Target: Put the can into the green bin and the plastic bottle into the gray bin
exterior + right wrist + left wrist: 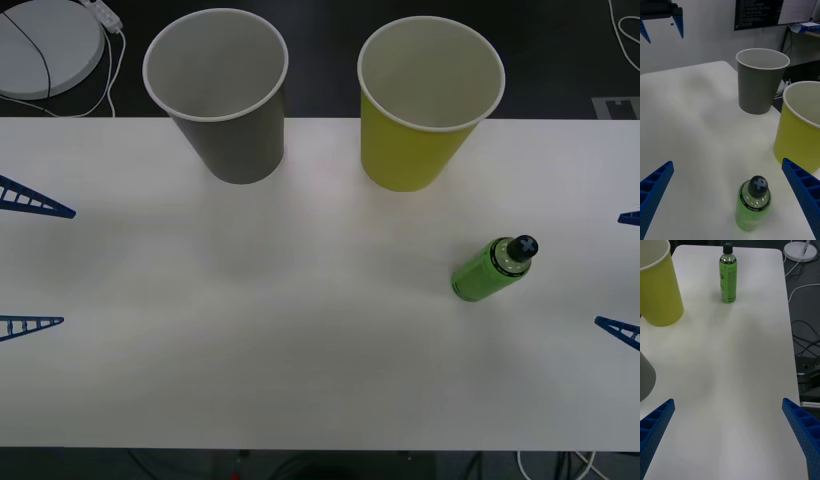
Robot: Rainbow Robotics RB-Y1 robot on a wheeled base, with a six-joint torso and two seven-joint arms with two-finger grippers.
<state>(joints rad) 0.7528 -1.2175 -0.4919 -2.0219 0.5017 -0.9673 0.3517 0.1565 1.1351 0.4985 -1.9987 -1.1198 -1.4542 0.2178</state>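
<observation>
My left gripper (pixel 30 265) is waiting at the left edge of the white table (pixel 300 360), its blue ribbed fingers (pixel 655 427) spread wide with nothing between them. Toward the far edge, the gray bin (pixel 222 95) is standing upright on the left, and just beside it the green bin (pixel 425 100) is standing upright too; both are showing white insides. Nearer me and to the right of the green bin, the plastic bottle (pixel 492 268) is standing upright on the table, black cap on, apart from both bins. My right gripper (pixel 622 275) is hanging at the right edge, near the bottle, fingers (pixel 801 187) wide apart and holding nothing.
</observation>
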